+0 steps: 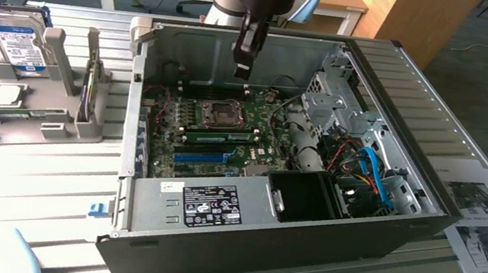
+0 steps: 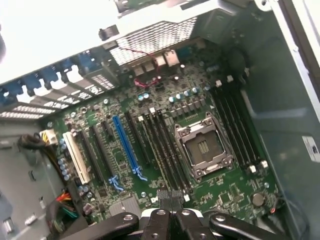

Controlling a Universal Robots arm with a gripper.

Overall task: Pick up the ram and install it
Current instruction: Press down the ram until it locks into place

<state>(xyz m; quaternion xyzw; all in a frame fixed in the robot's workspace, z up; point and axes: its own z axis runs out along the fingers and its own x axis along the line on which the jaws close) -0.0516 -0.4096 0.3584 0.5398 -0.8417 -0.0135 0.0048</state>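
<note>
Gripper (image 1: 243,72) hangs inside the open case (image 1: 431,131), jaws together, holding nothing. Fingertips (image 2: 171,196) sit well above the board (image 2: 225,192) beside the CPU socket (image 2: 202,147). Ram (image 1: 224,134) lies seated in a slot below the jaws, next to the socket. Blue slot (image 2: 125,145) further off.

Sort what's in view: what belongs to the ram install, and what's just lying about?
Job: gripper, shut, above the motherboard; black memory slots; green strip beside the CPU socket, seemingly the ram.
Lying about: blue-labelled hard drive; grey holder; printed sheets.
</note>
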